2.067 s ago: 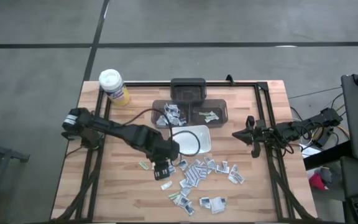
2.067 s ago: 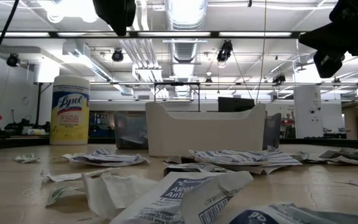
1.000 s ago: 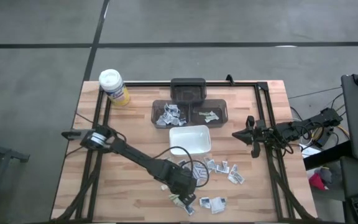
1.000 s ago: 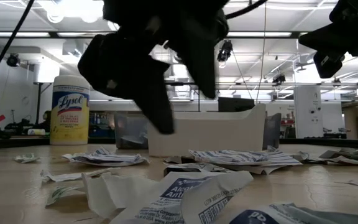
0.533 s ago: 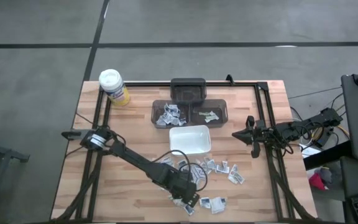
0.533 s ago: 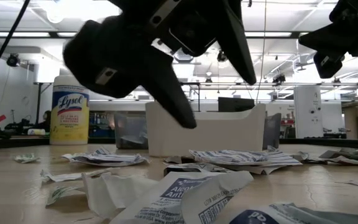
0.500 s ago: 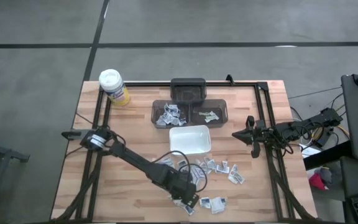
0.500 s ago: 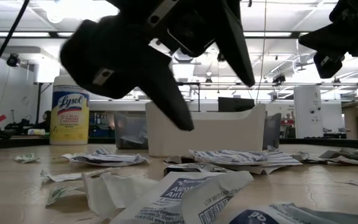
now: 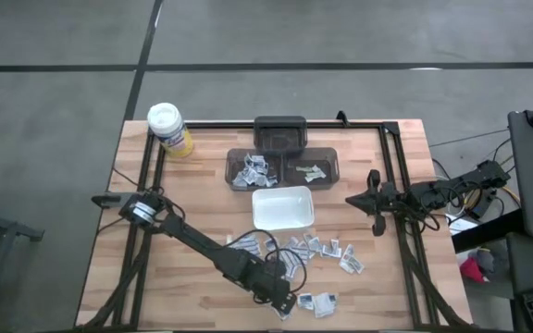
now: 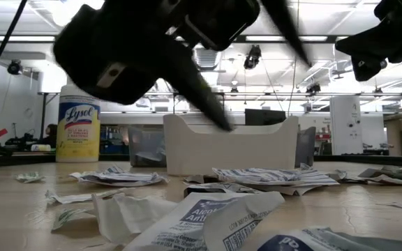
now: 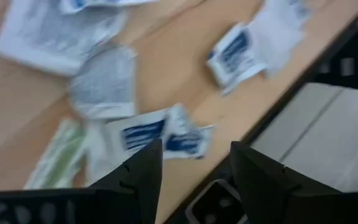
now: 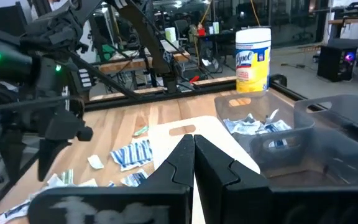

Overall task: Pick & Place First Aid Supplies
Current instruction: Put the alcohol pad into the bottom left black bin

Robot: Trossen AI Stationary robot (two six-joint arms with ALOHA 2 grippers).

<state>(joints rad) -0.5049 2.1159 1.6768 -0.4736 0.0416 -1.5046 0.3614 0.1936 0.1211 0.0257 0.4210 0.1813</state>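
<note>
On the near half of the table (image 9: 174,203) in the high view, you find the left gripper (image 9: 280,298) reached out low over the scattered first aid supplies (image 9: 327,248), at the edge of the pile closest to the front rail; the right gripper (image 9: 352,200) waits well apart beside the right rail; behind the pile stands the white tray (image 9: 282,207), which looks bare inside; behind that, two clear bins (image 9: 283,167) already hold a few packets, the left one a small heap and the right one a greenish piece or two; note the yellow canister (image 9: 168,128) at the far left corner

In the low view, the left arm fills the upper frame as a dark blur above the packets (image 10: 208,209); the tray wall (image 10: 229,143) stands behind them

In the left wrist view, the fingers (image 11: 142,171) stand partly open with nothing between them; a blue-printed packet (image 11: 157,132) lies on the wood just ahead of the tips

In the right wrist view, the fingers (image 12: 182,155) are pressed together and hold nothing

Treat the task as early: only a small share of packets is binned, most lie loose on the table; your next step is likely to lower onto the packet ahead and close on it
</note>
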